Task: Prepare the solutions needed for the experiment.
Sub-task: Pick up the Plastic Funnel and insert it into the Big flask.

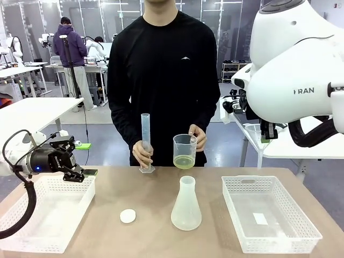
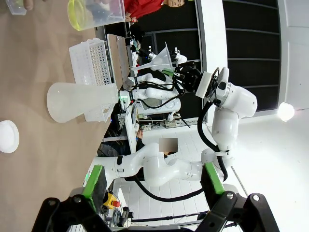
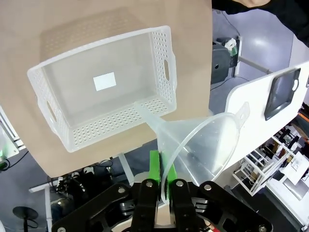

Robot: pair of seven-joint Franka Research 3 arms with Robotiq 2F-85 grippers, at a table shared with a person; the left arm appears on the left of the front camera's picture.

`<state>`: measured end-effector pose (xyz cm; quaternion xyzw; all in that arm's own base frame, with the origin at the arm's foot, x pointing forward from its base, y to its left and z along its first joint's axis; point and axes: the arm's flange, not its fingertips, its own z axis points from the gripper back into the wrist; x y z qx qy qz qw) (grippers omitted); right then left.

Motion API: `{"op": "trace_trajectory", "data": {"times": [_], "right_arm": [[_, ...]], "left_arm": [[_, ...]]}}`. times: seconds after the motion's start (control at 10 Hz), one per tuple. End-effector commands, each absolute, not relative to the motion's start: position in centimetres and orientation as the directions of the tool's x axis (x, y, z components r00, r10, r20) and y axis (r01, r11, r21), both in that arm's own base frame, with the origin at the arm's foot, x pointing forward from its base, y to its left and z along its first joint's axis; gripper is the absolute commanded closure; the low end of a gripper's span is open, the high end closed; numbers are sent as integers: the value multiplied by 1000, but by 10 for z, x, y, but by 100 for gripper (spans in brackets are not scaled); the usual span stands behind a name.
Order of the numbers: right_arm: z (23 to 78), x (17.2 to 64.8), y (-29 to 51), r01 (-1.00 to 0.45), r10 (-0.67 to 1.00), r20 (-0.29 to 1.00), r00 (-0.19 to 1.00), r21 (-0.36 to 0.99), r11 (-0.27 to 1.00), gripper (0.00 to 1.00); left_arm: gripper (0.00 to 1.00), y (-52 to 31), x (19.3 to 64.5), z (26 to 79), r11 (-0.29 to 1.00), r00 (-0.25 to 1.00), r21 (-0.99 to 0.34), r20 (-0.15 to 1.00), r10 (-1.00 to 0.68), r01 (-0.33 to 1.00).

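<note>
solution (image 1: 184, 161): a shallow, pale yellow-green layer in the bottom of a clear beaker (image 1: 184, 145), held at the table's far edge, behind the flask (image 1: 186, 207).
person: stands across the table in a black top. one hand (image 1: 198, 134) grips the beaker, and the other hand (image 1: 142, 155) steadies a tall graduated cylinder (image 1: 145, 134) whose base rests on the table just beside the beaker.
flask: translucent and conical, upright mid-table between the left basket (image 1: 48, 215) and the right basket (image 1: 279, 215).
disc (image 1: 128, 216): small, white and round, lying flat on the table near the flask, on the robot's left side of it.
left gripper (image 1: 83, 173): hangs over the far rim of the left basket, its green-padded fingers (image 2: 95, 181) spread wide with nothing between them. its own camera looks sideways along the table at the flask, the disc and the beaker.
right gripper (image 3: 163, 169): jaws pinched on the rim of a clear plastic funnel (image 3: 207, 140), carried high, with the spout pointing toward the right basket below.
label (image 3: 105, 81): a white rectangle lying on the right basket's floor.
</note>
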<state>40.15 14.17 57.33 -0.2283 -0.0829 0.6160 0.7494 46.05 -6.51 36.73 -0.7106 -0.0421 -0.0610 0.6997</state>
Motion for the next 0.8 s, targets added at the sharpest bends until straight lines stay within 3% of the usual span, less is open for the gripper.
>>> {"op": "trace_trajectory", "data": {"times": [0.0, 0.3, 0.4, 0.7], "right_arm": [[578, 405, 140, -890, 961, -172, 218, -439, 124, 100], [578, 405, 140, -890, 961, -172, 218, -439, 124, 100], [574, 402, 141, -887, 961, -156, 227, -441, 138, 96], [592, 390, 183, -852, 987, -154, 36, -521, -50, 96]], "left_arm": [[0, -66, 460, 370, -14, 989, -990, 144, -31, 143], [0, -66, 460, 370, -14, 989, -990, 144, -31, 143], [0, -66, 460, 370, -14, 989, -990, 144, -31, 143], [0, -66, 460, 370, -14, 989, -990, 144, -31, 143]]}}
